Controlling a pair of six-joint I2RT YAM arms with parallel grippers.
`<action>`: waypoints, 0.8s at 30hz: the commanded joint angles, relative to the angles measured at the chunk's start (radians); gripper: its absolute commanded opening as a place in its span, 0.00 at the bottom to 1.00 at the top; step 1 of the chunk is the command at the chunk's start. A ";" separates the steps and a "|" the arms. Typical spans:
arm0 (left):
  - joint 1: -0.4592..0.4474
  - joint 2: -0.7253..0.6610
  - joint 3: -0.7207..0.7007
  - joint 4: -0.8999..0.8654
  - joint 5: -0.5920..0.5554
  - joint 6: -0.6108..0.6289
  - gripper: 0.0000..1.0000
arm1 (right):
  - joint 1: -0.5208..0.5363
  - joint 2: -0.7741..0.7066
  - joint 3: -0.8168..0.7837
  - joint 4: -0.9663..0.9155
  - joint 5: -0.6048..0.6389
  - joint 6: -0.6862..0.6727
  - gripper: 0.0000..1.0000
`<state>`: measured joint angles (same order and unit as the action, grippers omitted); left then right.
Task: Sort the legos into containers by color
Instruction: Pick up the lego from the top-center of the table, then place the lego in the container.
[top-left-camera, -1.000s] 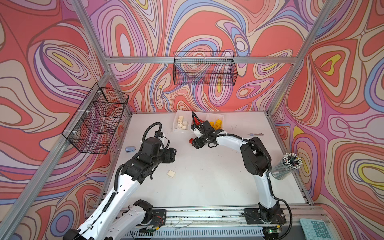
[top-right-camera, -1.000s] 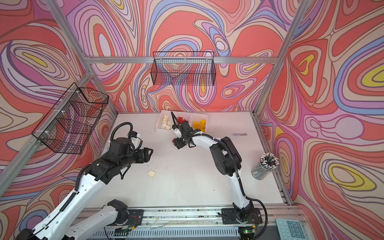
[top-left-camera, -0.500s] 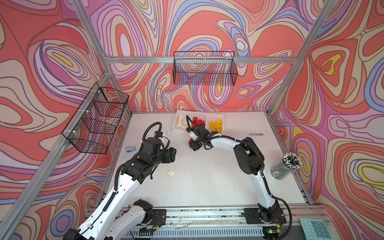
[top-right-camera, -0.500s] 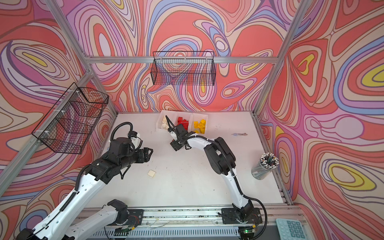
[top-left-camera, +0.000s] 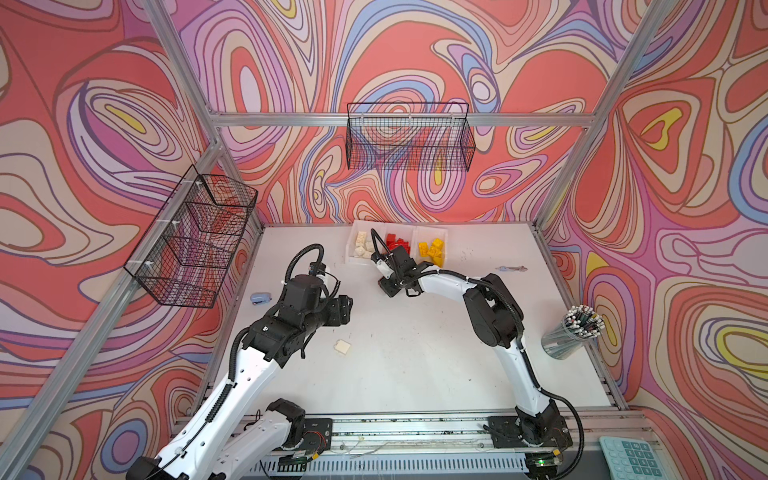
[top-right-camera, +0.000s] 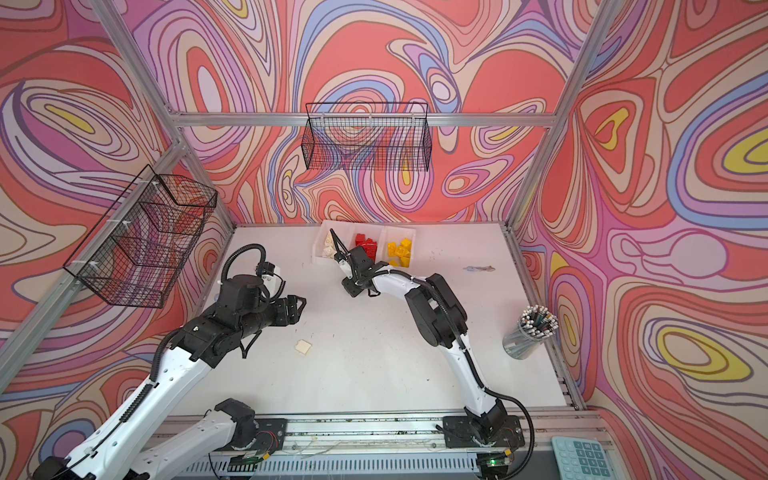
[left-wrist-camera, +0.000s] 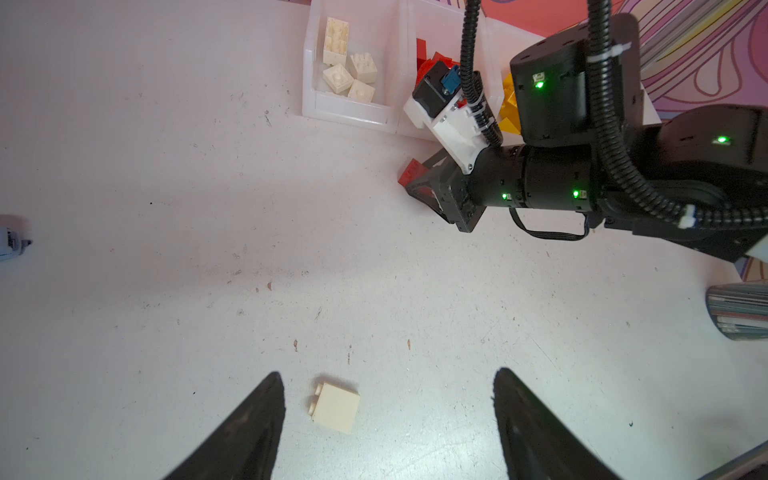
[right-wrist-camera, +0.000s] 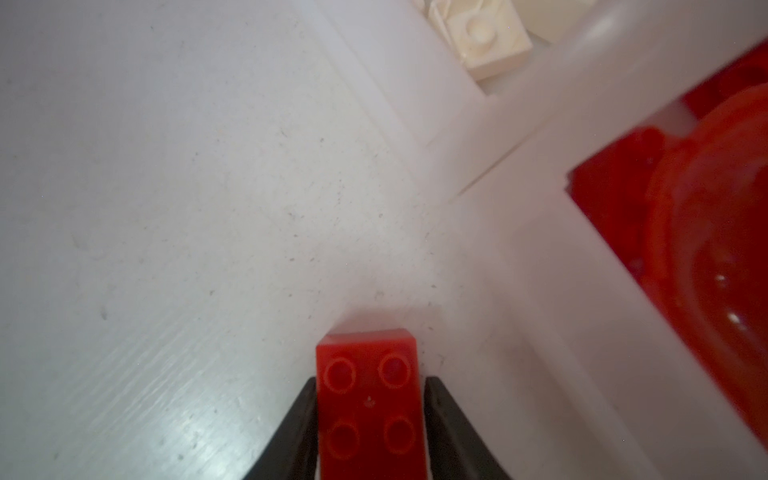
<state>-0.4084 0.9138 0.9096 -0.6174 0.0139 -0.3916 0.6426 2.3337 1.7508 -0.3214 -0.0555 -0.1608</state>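
Both the left arm (top-left-camera: 249, 374) and right arm (top-left-camera: 517, 370) have white links, black joints, ribbed black cable hoses and tapered black fingers (left-wrist-camera: 249, 436).

The middle of the counter (top-left-camera: 415, 365) lies bare, save one white brick (top-left-camera: 343, 347), which the left wrist view shows between the wide-apart jaws of the left gripper (left-wrist-camera: 388, 372). The right arm (top-left-camera: 449, 282) stretches low across the front of the containers (top-left-camera: 357, 261). There the right gripper (right-wrist-camera: 370, 380) clamps a red brick (right-wrist-camera: 368, 415) just beside their front wall. A stapler (top-left-camera: 260, 298) and a pen cup (top-left-camera: 571, 336) stand near the counter's edges.
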 joint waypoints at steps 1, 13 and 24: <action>0.003 0.007 0.006 -0.024 -0.007 0.020 0.79 | 0.002 -0.017 -0.043 0.036 0.018 -0.001 0.34; 0.005 0.019 0.008 -0.028 0.005 0.019 0.79 | 0.000 -0.134 -0.080 0.082 0.038 0.054 0.11; 0.004 0.019 0.007 -0.026 0.017 0.019 0.79 | -0.018 -0.161 0.045 0.014 0.139 0.129 0.11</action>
<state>-0.4065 0.9318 0.9096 -0.6178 0.0254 -0.3916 0.6376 2.1803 1.7508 -0.2714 0.0425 -0.0589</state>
